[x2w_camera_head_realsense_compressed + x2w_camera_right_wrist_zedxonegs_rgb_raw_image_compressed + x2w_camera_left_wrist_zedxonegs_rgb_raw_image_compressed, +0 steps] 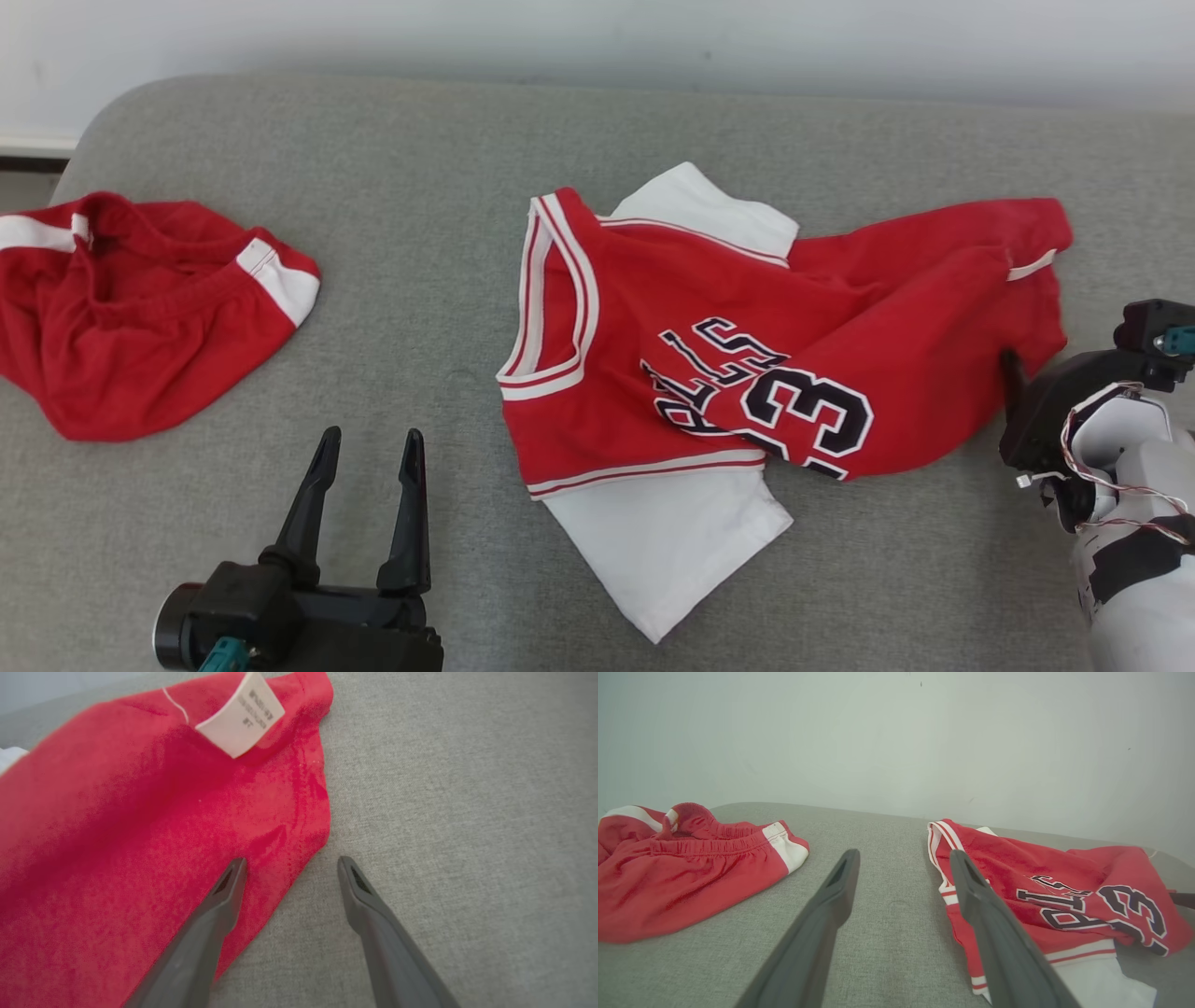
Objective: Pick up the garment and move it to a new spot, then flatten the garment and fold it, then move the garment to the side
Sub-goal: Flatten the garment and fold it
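Nearest the head camera, at the lower left, the left gripper (372, 439) hangs over bare cushion with its two long dark fingers spread wide and nothing between them. The garment to be moved, a crumpled red basketball jersey with white sleeves and a black-and-white number 23 (747, 373), lies to that gripper's right, near but apart from it.

The jersey's long axis runs across the head view. Its striped armhole end is toward the middle, and its red far end reaches out to the right.

The right gripper (292, 861) is the nearer one. Its fingers are also parted and hold nothing. In the right wrist view one fingertip sits over the red cloth at the jersey's edge and the other over bare grey, so the edge runs between the jaws. Whether the tips touch the fabric I cannot tell from this angle. A small white sewn-in label (240, 716) lies further along that same end.

A pair of red elastic-waisted shorts with white side stripes (140, 317) sits bunched well to the left (not the piece in hand, I judge). Everything rests on a grey woven cushion (420, 233) against a pale wall (597, 37). Nothing stands between either gripper and the jersey, so a pinch on the right edge looks like the natural start.
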Controlling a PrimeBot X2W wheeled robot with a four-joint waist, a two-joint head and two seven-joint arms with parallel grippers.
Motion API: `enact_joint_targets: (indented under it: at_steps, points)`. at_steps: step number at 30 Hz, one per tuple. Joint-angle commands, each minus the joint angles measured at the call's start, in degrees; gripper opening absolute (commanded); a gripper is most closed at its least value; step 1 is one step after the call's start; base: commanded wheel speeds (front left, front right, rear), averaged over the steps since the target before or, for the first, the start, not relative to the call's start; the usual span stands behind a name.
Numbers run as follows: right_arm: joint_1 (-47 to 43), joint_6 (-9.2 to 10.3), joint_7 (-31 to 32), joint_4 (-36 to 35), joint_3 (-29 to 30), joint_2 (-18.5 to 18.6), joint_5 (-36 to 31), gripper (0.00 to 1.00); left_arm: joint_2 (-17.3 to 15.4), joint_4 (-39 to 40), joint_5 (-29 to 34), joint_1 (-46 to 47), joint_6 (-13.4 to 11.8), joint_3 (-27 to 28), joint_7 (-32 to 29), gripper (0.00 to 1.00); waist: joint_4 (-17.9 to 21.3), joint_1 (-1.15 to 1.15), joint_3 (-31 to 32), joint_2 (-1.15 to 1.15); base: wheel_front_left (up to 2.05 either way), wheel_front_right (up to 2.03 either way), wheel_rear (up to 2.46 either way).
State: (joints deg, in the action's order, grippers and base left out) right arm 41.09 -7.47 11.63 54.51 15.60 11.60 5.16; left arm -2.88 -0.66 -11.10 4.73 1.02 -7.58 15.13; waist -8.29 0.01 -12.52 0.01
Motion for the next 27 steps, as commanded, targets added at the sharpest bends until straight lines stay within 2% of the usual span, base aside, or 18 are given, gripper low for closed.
enact_joint_targets:
  at_steps: [1,7,8,9,10,15,19,23,27]
  points:
    - [0.4,-0.05,0.0,0.5,0.2,0.1,-0.8,1.0,0.0,0.3,0.2,0.8,0.0,-0.1,0.0,1.0,-1.4,-0.01,-1.3,-0.01,0.0,0.0,0.0]
    - [2.1,-0.06,0.2,5.5,1.0,-0.9,-2.1,1.0,0.0,0.5,0.3,0.6,-0.3,-0.1,0.0,1.0,-1.8,-0.01,-1.5,-0.01,0.0,0.0,0.0]
    - [2.4,-0.07,-0.1,5.9,0.8,-1.1,-2.2,0.9,0.0,0.4,0.4,0.5,-0.4,0.0,0.0,1.0,-1.7,-0.01,-1.4,-0.01,0.0,0.0,0.0]
    - [2.5,-0.07,-0.9,5.9,0.2,-1.1,-2.6,0.15,0.0,0.4,0.3,0.4,-0.4,0.1,0.0,1.0,-1.6,-0.01,-1.4,-0.01,0.0,0.0,0.0]
    - [2.5,-0.06,-1.6,6.1,0.0,-1.0,-2.6,0.0,0.0,0.3,0.3,0.3,-0.4,0.1,0.0,1.0,-1.5,-0.01,-1.3,-0.01,0.0,0.0,0.0]
    - [1.6,-0.05,-8.5,3.5,-1.2,-1.2,-0.9,0.0,0.0,-0.2,0.3,-0.5,-0.9,0.2,0.0,1.0,-0.6,-0.01,0.5,-0.01,0.0,0.0,0.0]
    - [-1.1,-0.05,-12.3,-2.2,-3.9,-2.4,1.6,0.0,0.0,-0.4,0.3,-1.8,-1.1,0.7,0.0,1.0,0.7,-0.01,2.4,-0.01,0.0,0.0,0.0]
    - [-6.6,-0.05,-11.6,-12.0,-5.9,-3.2,4.5,0.0,0.0,-0.4,0.3,-2.8,-1.4,1.2,0.0,1.0,2.0,-0.01,3.9,-0.01,0.0,0.0,0.0]
    - [-14.6,-0.05,-6.7,-26.7,-4.8,-3.9,6.0,0.0,0.0,-0.1,0.5,-3.4,-1.4,1.7,0.0,1.0,3.1,-0.01,4.8,-0.01,0.0,0.0,0.0]
